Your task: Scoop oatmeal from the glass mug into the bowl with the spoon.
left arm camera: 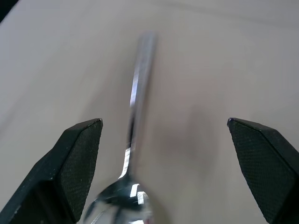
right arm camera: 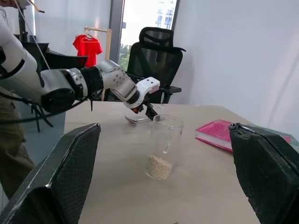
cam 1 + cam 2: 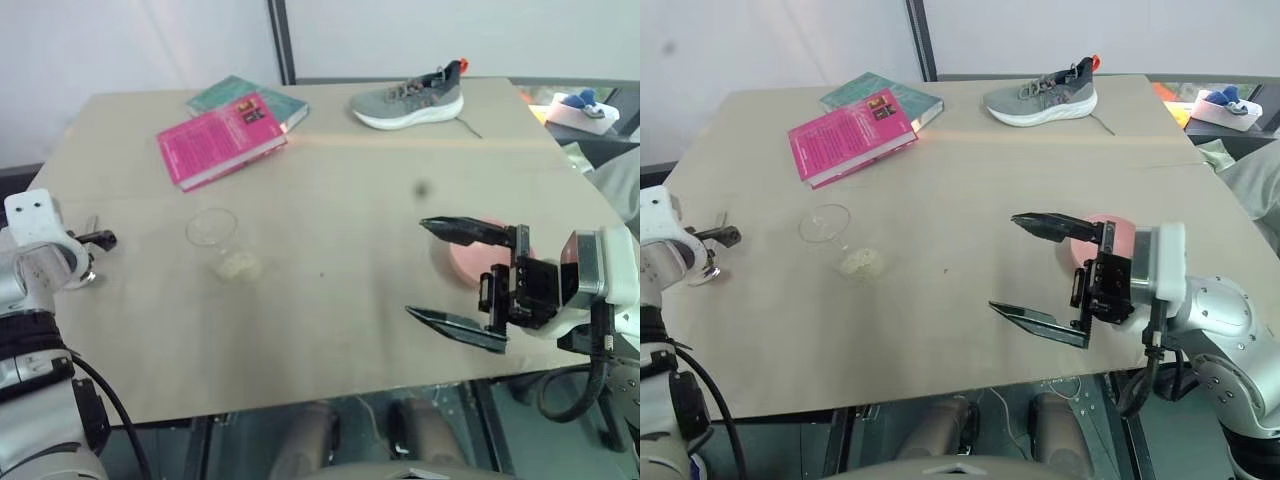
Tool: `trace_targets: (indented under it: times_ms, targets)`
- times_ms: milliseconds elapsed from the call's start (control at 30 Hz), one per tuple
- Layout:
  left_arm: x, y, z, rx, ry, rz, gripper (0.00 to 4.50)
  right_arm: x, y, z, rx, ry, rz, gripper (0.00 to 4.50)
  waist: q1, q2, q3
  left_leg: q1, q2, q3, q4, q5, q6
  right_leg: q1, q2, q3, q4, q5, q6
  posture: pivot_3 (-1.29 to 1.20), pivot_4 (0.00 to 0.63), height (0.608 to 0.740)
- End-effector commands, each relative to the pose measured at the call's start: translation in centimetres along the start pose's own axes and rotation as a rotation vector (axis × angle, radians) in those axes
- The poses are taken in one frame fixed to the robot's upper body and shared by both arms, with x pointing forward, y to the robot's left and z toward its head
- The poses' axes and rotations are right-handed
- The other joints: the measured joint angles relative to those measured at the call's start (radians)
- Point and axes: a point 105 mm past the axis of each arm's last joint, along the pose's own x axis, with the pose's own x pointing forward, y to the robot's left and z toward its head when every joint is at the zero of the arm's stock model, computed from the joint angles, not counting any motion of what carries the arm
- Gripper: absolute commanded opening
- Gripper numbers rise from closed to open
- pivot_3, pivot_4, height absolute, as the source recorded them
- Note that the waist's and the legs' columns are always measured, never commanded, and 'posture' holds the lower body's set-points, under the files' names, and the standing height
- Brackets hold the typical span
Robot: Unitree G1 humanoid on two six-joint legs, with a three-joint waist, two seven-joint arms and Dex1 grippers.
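The glass mug [image 3: 213,232] stands on the left half of the table, with the oatmeal [image 3: 237,265] as a pale heap at its bottom. At the table's left edge the spoon [image 1: 135,107] lies flat on the tabletop. My left gripper [image 1: 163,122] is open over it, one finger on each side and neither touching it. The pink bowl [image 3: 1122,233] sits at the right, partly hidden behind my right gripper [image 3: 1002,262]. That gripper hovers open and empty above the table, pointing left toward the mug [image 2: 163,147].
A pink book [image 3: 222,137] and a teal book [image 3: 250,97] lie at the back left. A grey shoe [image 3: 410,98] lies at the back centre. A white object [image 3: 580,108] sits off the table's right corner. The table's front edge [image 3: 330,392] runs close to me.
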Motion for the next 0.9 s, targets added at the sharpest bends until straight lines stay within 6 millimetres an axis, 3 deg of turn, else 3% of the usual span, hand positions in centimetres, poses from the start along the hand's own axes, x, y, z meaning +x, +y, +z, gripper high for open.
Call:
trace_targets:
  times_ms: [33, 167, 367, 500, 567, 600, 733, 900]
  targets:
    - [0.6, 1.7, 0.7, -0.02, -0.02, 0.009, 4.46, 0.3, 0.0, 0.7, -0.037, -0.013, -0.009, 4.5, 0.001, 0.0, 0.0, 0.0, 0.0, 0.0, 0.0, 0.0, 0.0, 0.0, 0.0, 0.0, 0.0, 0.0, 0.0, 0.0, 0.15, 0.74]
    - [1.7, 2.3, -0.1, 0.011, -0.017, -0.022, 4.46, 0.2, -0.1, 0.8, -0.04, -0.02, -0.022, 4.5, 0.003, -0.002, 0.0, -0.001, -0.001, 0.0, 0.0, 0.0, 0.0, 0.0, -0.001, -0.001, 0.0, 0.0, 0.0, 0.0, 0.15, 0.74]
    - [2.2, 1.4, -0.6, -0.019, -0.016, -0.101, 4.46, 0.0, 0.0, 0.7, -0.043, -0.022, -0.025, 4.5, 0.003, -0.002, 0.0, -0.002, -0.001, 0.0, 0.001, 0.0, 0.0, 0.0, -0.001, -0.001, 0.0, 0.0, 0.0, 0.0, 0.15, 0.74]
    - [2.5, 1.6, -1.5, -0.03, 0.005, -0.082, 3.34, -0.2, 0.0, 0.6, -0.048, -0.016, -0.027, 4.5, 0.001, -0.002, 0.0, -0.002, -0.001, 0.0, 0.001, 0.0, 0.0, -0.001, -0.001, -0.001, 0.0, 0.0, 0.0, 0.0, 0.15, 0.74]
    - [2.5, 1.8, -1.4, -0.042, -0.005, -0.064, 2.36, -0.3, 0.1, 0.5, -0.048, -0.014, -0.028, 4.5, 0.001, -0.002, 0.0, -0.001, -0.001, 0.0, 0.001, 0.0, 0.0, -0.001, -0.001, -0.001, 0.001, 0.0, 0.0, 0.0, 0.15, 0.74]
    - [2.5, 2.0, -1.4, -0.049, -0.01, -0.057, 2.09, -0.3, 0.1, 0.4, -0.048, -0.013, -0.029, 4.5, 0.001, -0.002, 0.0, -0.001, -0.001, 0.0, 0.001, 0.0, 0.0, -0.001, -0.001, -0.001, 0.001, 0.0, 0.0, 0.0, 0.15, 0.74]
    - [2.4, 2.3, -1.5, -0.065, -0.01, -0.051, 0.05, -0.3, 0.0, 0.1, -0.043, -0.011, -0.032, 4.5, 0.002, -0.002, 0.0, -0.001, -0.001, 0.0, 0.001, 0.0, 0.0, -0.001, -0.001, -0.001, 0.001, 0.0, 0.0, 0.0, 0.15, 0.74]
    - [2.3, 2.4, -1.3, -0.064, -0.015, -0.06, 0.02, -0.3, -0.2, -0.5, -0.023, 0.01, -0.037, 4.5, 0.001, -0.002, 0.0, -0.001, -0.001, 0.0, 0.001, 0.0, 0.0, -0.001, -0.001, -0.001, 0.001, 0.0, 0.0, 0.0, 0.15, 0.74]
